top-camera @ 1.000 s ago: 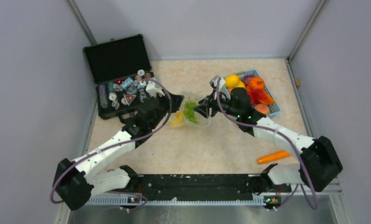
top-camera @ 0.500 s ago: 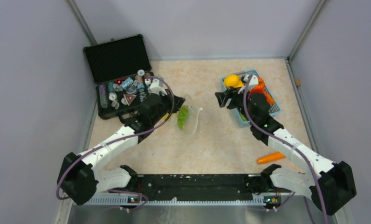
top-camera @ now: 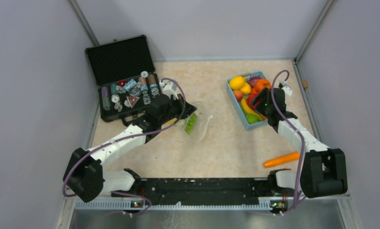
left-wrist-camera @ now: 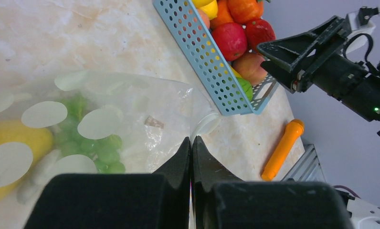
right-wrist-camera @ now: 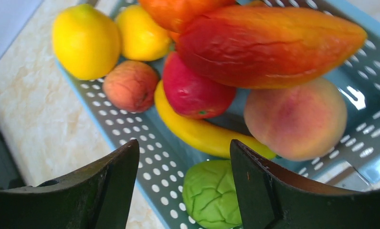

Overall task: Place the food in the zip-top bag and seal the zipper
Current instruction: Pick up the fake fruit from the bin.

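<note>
The clear dotted zip-top bag (top-camera: 198, 128) lies mid-table with green grapes (top-camera: 190, 124) and a yellow fruit (left-wrist-camera: 16, 140) inside. My left gripper (top-camera: 190, 112) is shut on the bag's edge (left-wrist-camera: 192, 141), right by the white zipper strip (left-wrist-camera: 208, 125). My right gripper (top-camera: 256, 104) is open and empty just above the light-blue basket (top-camera: 243, 119). In the right wrist view its jaws (right-wrist-camera: 184, 145) stand either side of a green cabbage (right-wrist-camera: 211, 195), with a banana (right-wrist-camera: 197, 133), a red apple (right-wrist-camera: 196, 93), a peach (right-wrist-camera: 295, 119) and a mango (right-wrist-camera: 274, 40) beyond.
An orange carrot (top-camera: 280, 160) lies on the table at the near right, and it shows in the left wrist view (left-wrist-camera: 283, 149). An open black case (top-camera: 126, 81) of small trinkets stands at the back left. Grey walls close in the table.
My right gripper left the bag's mouth and swung right to hover over the basket. My left gripper kept hold of the bag and shifted slightly right.
</note>
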Controlling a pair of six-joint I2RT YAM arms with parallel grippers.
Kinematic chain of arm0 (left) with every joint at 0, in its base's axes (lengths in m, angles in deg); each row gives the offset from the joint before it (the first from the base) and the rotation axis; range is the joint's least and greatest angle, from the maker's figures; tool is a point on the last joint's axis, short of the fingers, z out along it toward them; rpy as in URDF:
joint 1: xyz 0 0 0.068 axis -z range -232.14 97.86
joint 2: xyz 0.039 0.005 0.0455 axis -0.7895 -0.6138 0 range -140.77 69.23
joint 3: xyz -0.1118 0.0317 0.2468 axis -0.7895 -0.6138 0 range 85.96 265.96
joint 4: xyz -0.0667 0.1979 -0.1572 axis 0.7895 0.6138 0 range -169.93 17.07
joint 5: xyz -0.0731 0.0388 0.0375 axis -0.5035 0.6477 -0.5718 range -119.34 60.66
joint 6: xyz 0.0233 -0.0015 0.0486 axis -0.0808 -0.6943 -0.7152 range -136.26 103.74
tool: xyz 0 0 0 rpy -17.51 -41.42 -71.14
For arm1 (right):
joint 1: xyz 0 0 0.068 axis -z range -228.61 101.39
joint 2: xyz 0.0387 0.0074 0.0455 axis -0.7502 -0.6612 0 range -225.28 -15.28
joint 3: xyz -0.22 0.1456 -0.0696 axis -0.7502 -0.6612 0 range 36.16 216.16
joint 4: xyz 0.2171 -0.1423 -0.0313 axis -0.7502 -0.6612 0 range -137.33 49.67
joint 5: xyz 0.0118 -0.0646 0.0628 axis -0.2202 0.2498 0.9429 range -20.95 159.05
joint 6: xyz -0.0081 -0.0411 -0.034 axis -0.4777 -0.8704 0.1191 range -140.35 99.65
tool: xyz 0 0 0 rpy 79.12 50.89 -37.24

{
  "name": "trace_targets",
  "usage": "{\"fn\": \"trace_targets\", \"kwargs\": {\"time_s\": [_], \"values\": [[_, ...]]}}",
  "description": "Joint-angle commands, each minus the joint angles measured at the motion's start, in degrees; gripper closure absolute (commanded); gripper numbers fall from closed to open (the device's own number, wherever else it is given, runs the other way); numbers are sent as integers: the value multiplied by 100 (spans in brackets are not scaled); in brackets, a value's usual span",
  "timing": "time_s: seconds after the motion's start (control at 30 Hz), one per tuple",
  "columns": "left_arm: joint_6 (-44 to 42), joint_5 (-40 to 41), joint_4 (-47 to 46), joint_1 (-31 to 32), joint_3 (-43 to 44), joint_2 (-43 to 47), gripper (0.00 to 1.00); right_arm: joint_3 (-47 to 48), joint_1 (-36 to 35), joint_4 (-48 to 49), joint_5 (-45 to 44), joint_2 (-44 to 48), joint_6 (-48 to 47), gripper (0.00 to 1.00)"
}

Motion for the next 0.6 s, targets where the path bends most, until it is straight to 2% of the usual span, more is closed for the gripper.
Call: {"fn": "trace_targets", "kwargs": {"time_s": [0.0, 0.43, 0.57], "values": [[-175, -179, -20, 6, 284, -91, 100, 449, 182, -441, -495, -207, 928, 31], [-99, -155, -105, 6, 283, -180, 100, 243, 1199, 97, -466, -195, 2085, 31], [-104, -218, -104, 4, 315, -205, 100, 292, 1440, 242, -332, -372, 2129, 31]]}}
